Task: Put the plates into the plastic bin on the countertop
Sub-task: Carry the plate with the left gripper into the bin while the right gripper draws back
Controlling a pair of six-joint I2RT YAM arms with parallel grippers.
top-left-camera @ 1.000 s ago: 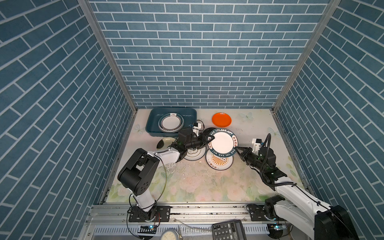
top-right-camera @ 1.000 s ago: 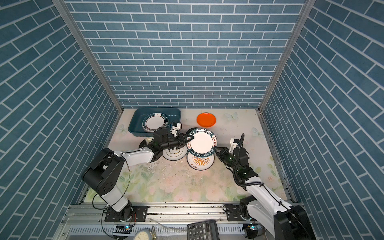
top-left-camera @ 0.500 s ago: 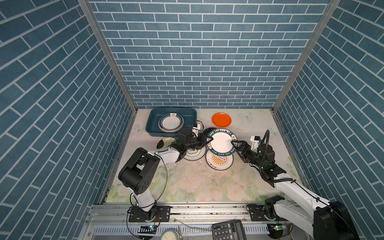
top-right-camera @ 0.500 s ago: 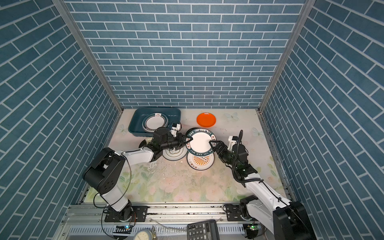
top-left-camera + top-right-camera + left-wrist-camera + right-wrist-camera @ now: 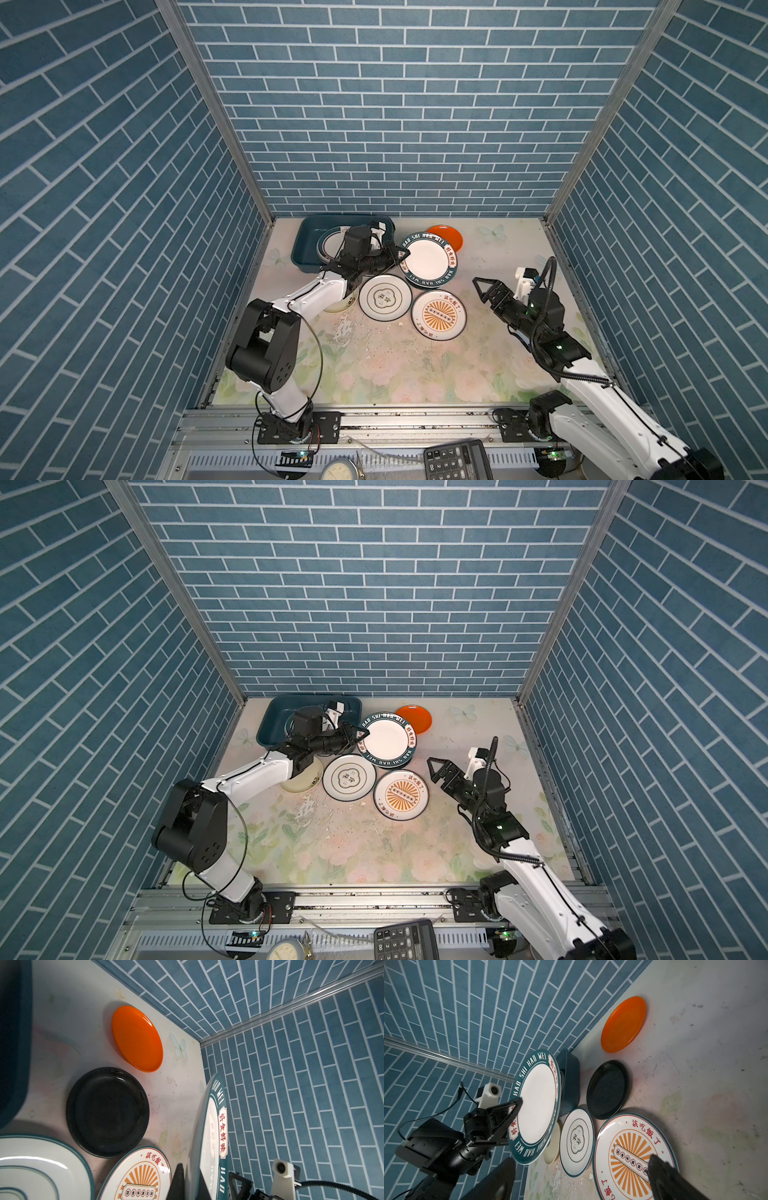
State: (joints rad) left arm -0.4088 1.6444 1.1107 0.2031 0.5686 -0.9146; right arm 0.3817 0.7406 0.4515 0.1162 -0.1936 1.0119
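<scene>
Blue brick-print walls on three sides, and a scuffed floral countertop (image 5: 395,365) with plates scattered across the back half.

The one you care about is the teal-rimmed "HAO SHI HAO WEI" plate (image 5: 428,259). It's off the counter and tilted, with the left gripper (image 5: 397,255) clamped on its near-left rim. The plastic bin (image 5: 307,249) sits in the back-left corner, so it's on the opposite side of that gripper from the plate: the plate sticks out to the right and the bin is back behind the wrist. I'd guess your next move is swinging the plate leftward over the bin's rim. The left arm is clearly the closer one for that. There's already a teal-rimmed plate (image 5: 328,249) lying in the bin.

The right gripper (image 5: 478,286) is well off to the right with its jaws spread wide and nothing in them.

On the counter you've got an orange plate (image 5: 451,237), a sunburst plate (image 5: 438,316), a small white plate (image 5: 385,298) with a cloud emblem, and a cream plate (image 5: 305,777) half under the left arm.

Heads up: the left wrist view shows a black plate (image 5: 108,1111) between the bin and the orange one. In both top views the raised plate pretty much hides it.
</scene>
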